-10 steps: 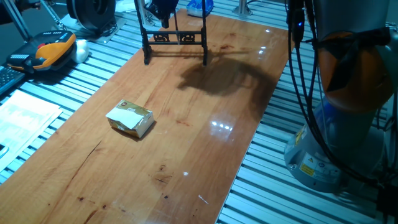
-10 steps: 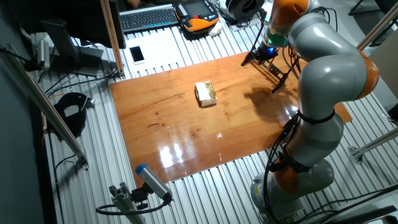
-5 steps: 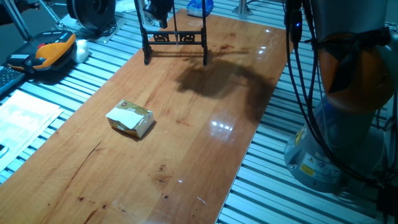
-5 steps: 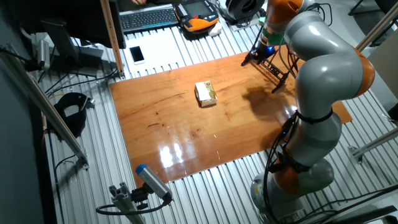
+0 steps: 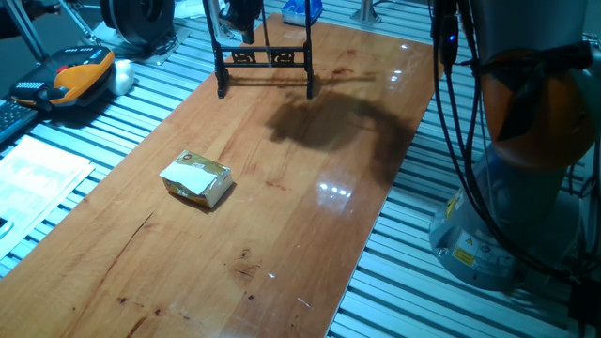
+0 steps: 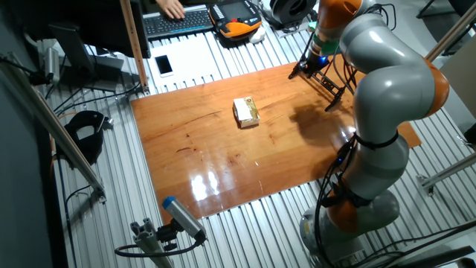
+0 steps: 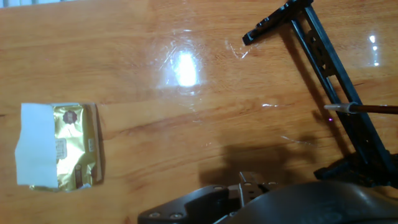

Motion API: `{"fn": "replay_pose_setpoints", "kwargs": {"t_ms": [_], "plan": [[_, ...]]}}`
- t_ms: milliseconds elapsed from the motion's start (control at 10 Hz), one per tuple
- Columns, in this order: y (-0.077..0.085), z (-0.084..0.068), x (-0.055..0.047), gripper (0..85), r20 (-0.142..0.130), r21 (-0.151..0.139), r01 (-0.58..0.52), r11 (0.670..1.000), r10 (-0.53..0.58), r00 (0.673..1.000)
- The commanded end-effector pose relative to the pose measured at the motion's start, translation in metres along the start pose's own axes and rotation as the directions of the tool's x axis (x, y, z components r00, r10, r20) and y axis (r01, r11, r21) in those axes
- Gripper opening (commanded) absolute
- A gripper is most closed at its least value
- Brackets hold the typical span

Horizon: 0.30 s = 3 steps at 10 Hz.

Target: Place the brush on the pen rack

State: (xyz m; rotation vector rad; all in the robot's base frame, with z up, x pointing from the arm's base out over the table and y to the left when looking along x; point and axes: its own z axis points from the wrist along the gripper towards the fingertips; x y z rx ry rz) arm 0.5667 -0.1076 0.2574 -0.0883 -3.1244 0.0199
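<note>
Hanging from the black ornamental pen rack at the table's far end, the thin reddish-brown brush is upright, tip down. Black gripper hovers above it; finger state cannot be told. Gold box sits well apart.

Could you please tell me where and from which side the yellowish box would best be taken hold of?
Probably from straight above: the box lies flat on the table, with free space all round it. Close on the two sides of the gold body that are clear of the white flap, which looks loose.
</note>
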Motion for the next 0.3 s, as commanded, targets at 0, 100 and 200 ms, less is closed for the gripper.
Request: {"fn": "replay_pose_setpoints", "kwargs": {"t_ms": [0, 100, 200], "plan": [[0.0008, 0.0006, 0.0008, 0.0, -0.002, 0.002, 0.002, 1.000, -0.002, 1.000], [0.0012, 0.0015, 0.0017, 0.0, 0.002, 0.006, 0.002, 1.000, -0.002, 1.000], [0.0006, 0.0004, 0.0016, 0.0, 0.002, 0.008, 0.002, 1.000, -0.002, 1.000]]}}
